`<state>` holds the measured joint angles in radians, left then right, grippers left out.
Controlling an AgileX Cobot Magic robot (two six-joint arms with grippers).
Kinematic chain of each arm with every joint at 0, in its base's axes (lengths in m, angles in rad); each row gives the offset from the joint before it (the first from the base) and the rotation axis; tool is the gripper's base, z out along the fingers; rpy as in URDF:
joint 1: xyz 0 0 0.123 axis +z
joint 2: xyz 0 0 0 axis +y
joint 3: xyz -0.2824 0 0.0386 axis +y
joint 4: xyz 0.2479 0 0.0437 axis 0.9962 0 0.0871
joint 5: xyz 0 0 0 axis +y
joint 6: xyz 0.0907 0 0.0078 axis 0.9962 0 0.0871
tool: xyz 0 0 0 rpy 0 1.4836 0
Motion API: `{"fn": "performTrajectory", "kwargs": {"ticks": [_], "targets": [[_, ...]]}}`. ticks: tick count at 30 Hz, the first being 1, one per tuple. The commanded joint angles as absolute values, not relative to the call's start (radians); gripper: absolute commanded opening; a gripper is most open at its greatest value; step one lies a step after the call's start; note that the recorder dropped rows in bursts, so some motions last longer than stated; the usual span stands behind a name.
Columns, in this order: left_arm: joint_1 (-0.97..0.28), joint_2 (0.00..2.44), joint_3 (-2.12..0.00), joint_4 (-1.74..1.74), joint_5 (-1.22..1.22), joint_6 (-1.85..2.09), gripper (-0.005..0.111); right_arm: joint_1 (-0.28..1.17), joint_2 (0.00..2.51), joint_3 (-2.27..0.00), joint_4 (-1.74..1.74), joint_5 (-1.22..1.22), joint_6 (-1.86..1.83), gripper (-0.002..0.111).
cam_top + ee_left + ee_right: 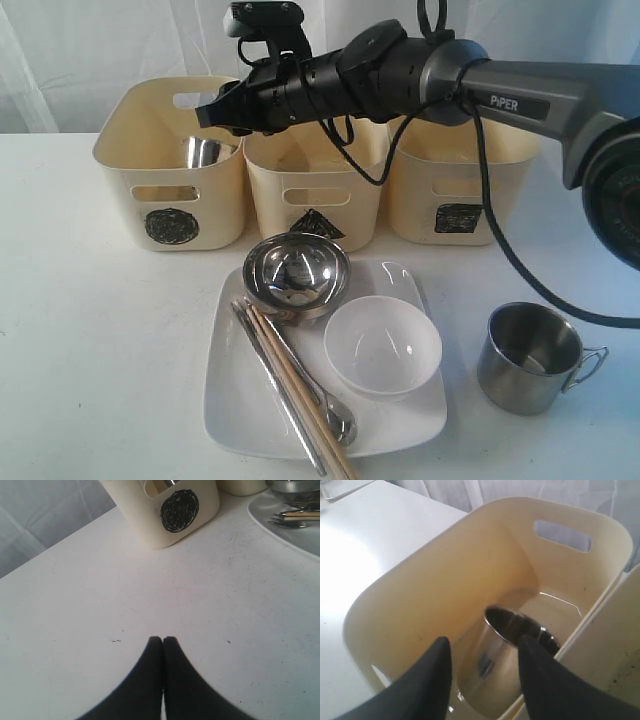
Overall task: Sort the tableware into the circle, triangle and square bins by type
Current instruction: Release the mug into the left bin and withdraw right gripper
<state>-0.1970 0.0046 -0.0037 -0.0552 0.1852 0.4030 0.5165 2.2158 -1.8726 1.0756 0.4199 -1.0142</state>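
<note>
Mug sits in circle bin beneath spread right fingers; left fingers together.

mug in circle bin, bowl on plate

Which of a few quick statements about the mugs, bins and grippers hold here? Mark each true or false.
A steel mug is inside the circle bin. True.
The right gripper is shut on that mug. False: its fingers are open above it.
The left gripper is shut, holding nothing. True.
The second mug stands on the white plate. False: it stands on the table beside the plate.
</note>
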Motion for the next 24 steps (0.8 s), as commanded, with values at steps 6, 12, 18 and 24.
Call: {"fn": "performTrajectory", "kwargs": {"ticks": [6,12,18,24], "targets": [[-0.201,0.000,0.000,-0.058,0.183,0.401,0.000,0.488,2.120,-1.877,1.018,0.563,-1.001,0.041],[-0.201,0.000,0.000,-0.058,0.183,0.401,0.000,0.439,2.036,-1.877,0.752,0.798,-0.795,0.029],[-0.201,0.000,0.000,-0.058,0.183,0.401,0.000,0.385,1.970,-1.871,0.505,0.983,-0.481,0.004],[-0.201,0.000,0.000,-0.058,0.183,0.401,0.000,0.372,1.864,-1.783,0.249,1.038,-0.262,0.000]]}}
